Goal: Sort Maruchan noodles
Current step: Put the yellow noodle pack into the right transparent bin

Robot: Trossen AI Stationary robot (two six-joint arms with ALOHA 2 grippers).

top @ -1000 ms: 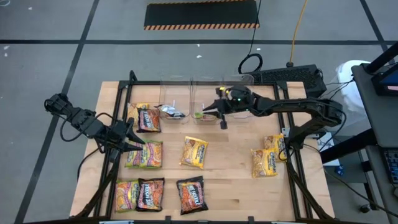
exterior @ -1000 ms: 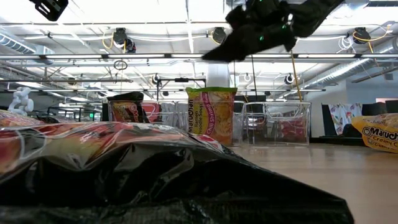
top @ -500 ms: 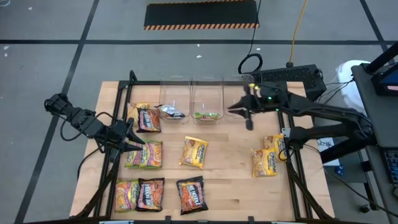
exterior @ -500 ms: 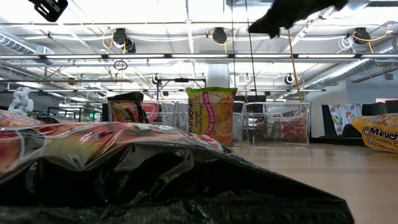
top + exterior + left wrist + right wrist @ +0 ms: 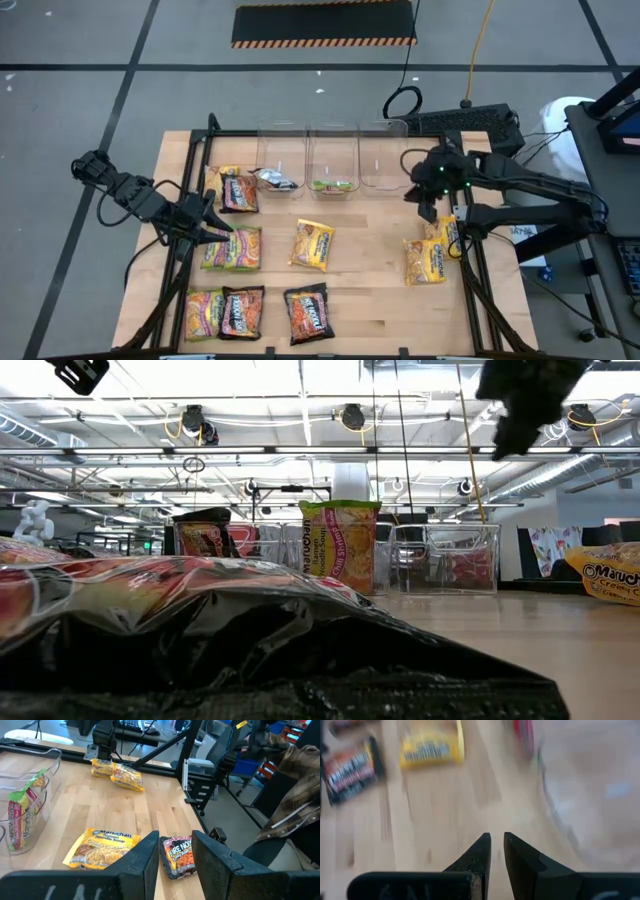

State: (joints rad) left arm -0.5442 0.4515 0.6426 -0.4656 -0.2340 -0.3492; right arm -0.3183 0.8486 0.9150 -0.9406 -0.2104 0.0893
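Maruchan noodle packets lie scattered on the wooden table: a yellow one [image 5: 314,245] in the middle, two yellow ones [image 5: 430,252] at the right, a black one [image 5: 240,190] and green-pink ones [image 5: 232,248] at the left, and more along the near edge [image 5: 308,312]. A lime-green packet [image 5: 333,184] stands in the middle clear bin, and a dark one [image 5: 275,178] is in the left bin. My right gripper [image 5: 497,837] hangs above the table near the right bin, its fingers a narrow gap apart and empty. My left gripper [image 5: 175,840] hovers open over the left packets.
Three clear bins [image 5: 383,165] stand in a row at the table's far edge; the right one shows nothing inside. A black frame rail [image 5: 470,270] runs along the table's right side. Bare wood [image 5: 375,280] lies between the middle and right packets.
My right gripper has moved from over the middle bin toward the table's right edge, past the right bin, and has tipped to point more steeply down. It has carried nothing. The lime-green packet has stayed in the middle bin.
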